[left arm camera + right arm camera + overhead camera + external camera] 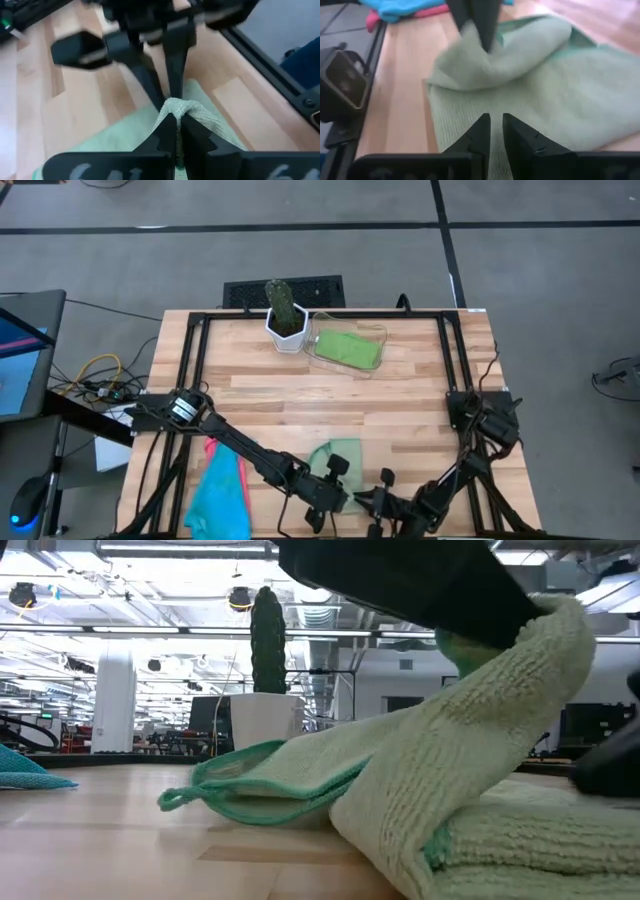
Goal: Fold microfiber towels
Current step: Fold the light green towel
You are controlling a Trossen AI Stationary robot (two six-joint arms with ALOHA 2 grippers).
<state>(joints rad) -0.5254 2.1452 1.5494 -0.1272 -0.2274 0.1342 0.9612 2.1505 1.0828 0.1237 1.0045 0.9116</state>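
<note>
While I am pinching a raised fold of the light green towel (335,455) in my left gripper (178,131), its fingers are closing flat against each other with only pile between them. My right gripper (496,131) is sitting just beside the same towel with its jaws narrowly parted, gripping nothing that I can make out.

Handling: I am judging this towel to be light, soft and fully limp. It is draping from the pinch point and sagging onto itself, so it will not hold a crease unaided. The looped pile should grip well against the fingers; slippage looks unlikely. I recommend taking hold at a corner or along the darker green stitched hem, where the layers are thinnest.

Appearance: pale green terry with a darker green border and a small hanging loop at one corner.

Location: in the high view the towel is lying at 6 o'clock on the wooden table (400,395). The turquoise towel (218,495) and pink towel (210,448) are lying at about 7 o'clock. A second green towel (348,348) is resting in the clear tray (377,333) at 12 o'clock, beside the potted cactus (285,315).
</note>
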